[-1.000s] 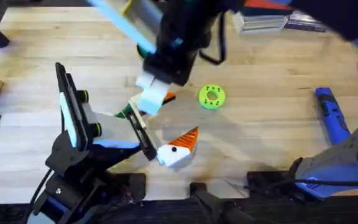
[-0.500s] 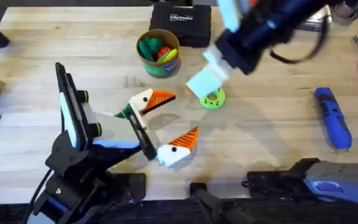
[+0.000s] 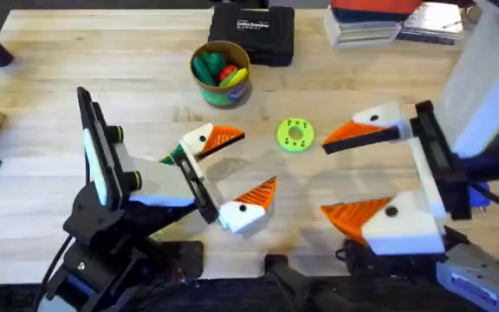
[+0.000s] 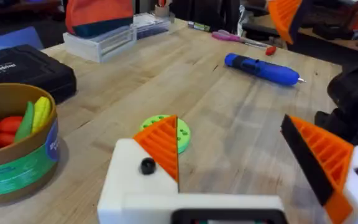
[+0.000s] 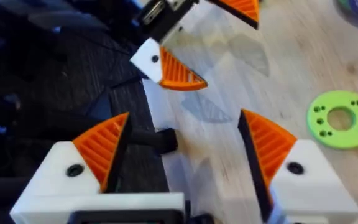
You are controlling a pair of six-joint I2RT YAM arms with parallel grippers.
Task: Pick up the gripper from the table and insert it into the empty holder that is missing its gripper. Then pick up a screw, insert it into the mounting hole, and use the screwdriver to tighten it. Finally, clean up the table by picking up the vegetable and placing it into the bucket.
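Screwdriver (image 4: 263,68): blue, lying flat beyond the right gripper (image 3: 366,173), partly under that arm, long axis running away from the arm bases; right arm far nearer. Right gripper: fingers spread wide, holding nothing. Left gripper (image 3: 236,169): likewise wide apart and empty. Lime-green disc (image 3: 295,134) between both. Bucket (image 3: 220,74) farther off.

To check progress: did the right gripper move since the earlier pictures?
Yes. The right gripper swung from behind the lime-green disc, near the bucket, to the disc's near right side, open.
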